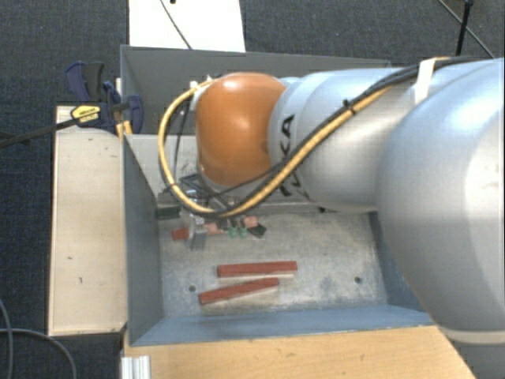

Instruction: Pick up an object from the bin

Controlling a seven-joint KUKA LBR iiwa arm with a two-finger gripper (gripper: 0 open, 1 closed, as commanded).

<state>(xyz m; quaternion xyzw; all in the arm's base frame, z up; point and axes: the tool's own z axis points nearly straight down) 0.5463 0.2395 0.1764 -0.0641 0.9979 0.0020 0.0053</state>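
Small bits: a little red block sits just left of the hand. A green bit and a pink bit sit just right of it.
Place: back left of the grey bin floor.
Red sticks: two long flat ones lie nearer the front, apart from the hand, running left to right.
Hand: low over the small bits, under the orange cover. I cannot tell if it is open or closed.
Nearest, I think: the small bits.

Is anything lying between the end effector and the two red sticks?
Nothing visible does: bare bin floor separates the end effector from the sticks; small bits lie close beside it.
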